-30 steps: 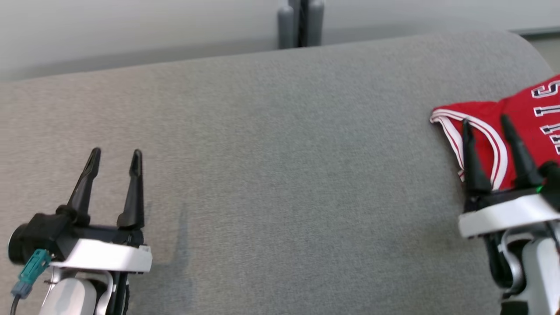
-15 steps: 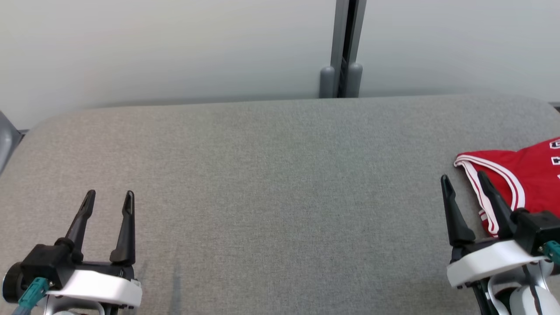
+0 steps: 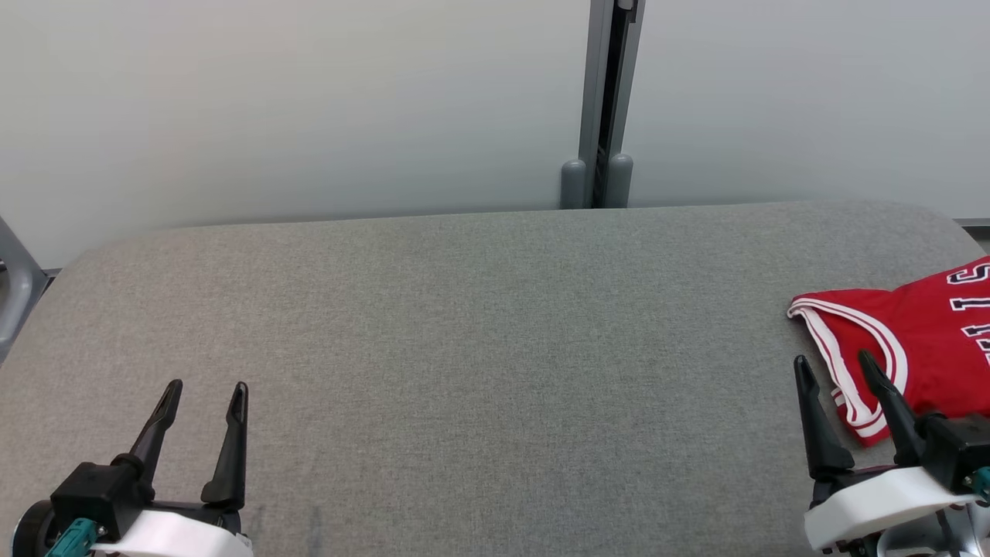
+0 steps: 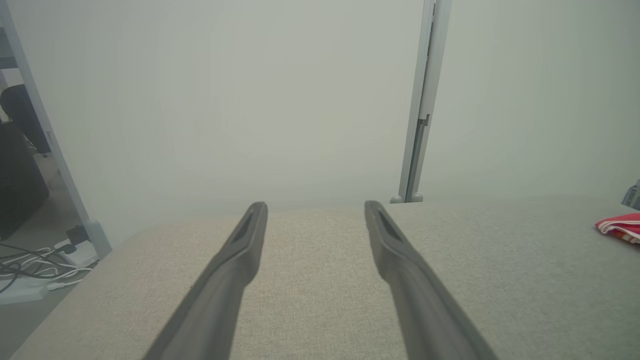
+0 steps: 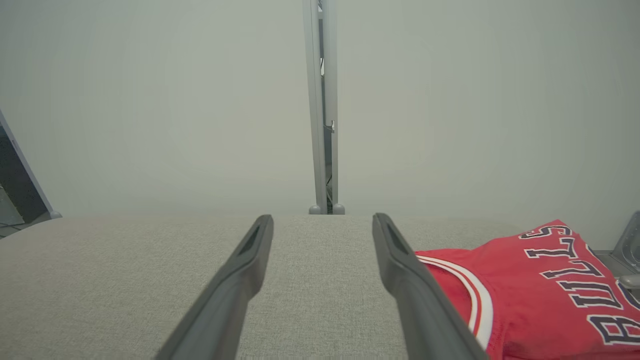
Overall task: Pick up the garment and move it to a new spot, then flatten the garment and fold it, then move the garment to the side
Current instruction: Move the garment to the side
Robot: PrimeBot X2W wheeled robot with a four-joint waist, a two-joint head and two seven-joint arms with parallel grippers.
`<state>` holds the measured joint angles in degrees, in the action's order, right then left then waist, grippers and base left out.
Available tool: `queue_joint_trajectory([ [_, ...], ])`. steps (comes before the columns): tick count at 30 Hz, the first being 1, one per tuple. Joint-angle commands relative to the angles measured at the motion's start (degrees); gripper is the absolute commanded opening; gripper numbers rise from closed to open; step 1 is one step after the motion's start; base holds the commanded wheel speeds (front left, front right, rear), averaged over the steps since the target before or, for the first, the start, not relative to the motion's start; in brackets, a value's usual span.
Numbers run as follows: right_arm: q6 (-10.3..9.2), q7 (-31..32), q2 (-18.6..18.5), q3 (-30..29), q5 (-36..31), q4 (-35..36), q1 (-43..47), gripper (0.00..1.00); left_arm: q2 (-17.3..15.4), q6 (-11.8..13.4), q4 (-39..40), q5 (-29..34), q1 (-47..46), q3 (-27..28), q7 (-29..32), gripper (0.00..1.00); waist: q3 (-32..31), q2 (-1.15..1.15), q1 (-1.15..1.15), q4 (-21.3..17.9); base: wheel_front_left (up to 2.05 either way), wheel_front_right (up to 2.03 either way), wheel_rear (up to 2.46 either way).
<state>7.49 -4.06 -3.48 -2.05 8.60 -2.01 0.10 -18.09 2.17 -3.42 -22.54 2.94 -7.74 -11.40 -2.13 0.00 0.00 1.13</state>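
red jersey (image 3: 928, 340) lies bunched at the right edge of the grey table (image 3: 495, 348) (white trim, lettering cut off by the frame). right hand (image 3: 831, 358) is just beside it, fingers spread, empty. left hand (image 3: 209, 387) is way over at lower left, spread too.

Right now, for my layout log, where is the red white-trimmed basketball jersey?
Head view: the red white-trimmed jersey lies at the grey fabric surface's right edge, beside the right gripper.
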Motion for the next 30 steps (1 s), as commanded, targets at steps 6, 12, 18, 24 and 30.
queue_joint_trajectory([
  [6, 0.01, 0.5, 0.2, -0.5, 0.5, 0.8, 0.7, 1.00, -0.7, 0.5, 0.1, -0.5, 0.4, 0.0, 0.6, 1.00, -0.1, 0.00, 0.00, -0.5, 0.00, 0.00, 0.00],
  [12, 0.01, 0.7, 0.4, -0.4, 1.0, 0.7, 0.5, 1.00, -0.8, 0.7, 0.1, -0.8, 0.7, -0.1, 0.7, 1.00, -0.1, 0.00, 0.00, -0.8, 0.00, 0.00, 0.00],
  [18, 0.01, 0.8, 0.4, -0.1, 1.1, 0.4, 0.0, 1.00, -1.1, 0.8, 0.0, -1.0, 0.4, -0.2, 0.7, 1.00, 0.1, 0.00, 0.00, -0.9, 0.00, 0.00, 0.00],
  [24, 0.01, 0.8, 0.4, 0.1, 1.2, 0.1, -0.2, 1.00, -1.3, 1.0, -0.1, -1.1, 0.2, -0.4, 0.9, 1.00, 0.2, 0.00, 0.00, -0.7, 0.00, 0.00, 0.00],
  [30, 0.01, 0.6, 0.4, 0.3, 1.5, 0.1, -0.5, 1.00, -1.4, 1.2, 0.0, -1.4, 0.3, -0.5, 0.9, 1.00, 0.4, 0.00, 0.00, -0.7, 0.00, 0.00, 0.00],
])
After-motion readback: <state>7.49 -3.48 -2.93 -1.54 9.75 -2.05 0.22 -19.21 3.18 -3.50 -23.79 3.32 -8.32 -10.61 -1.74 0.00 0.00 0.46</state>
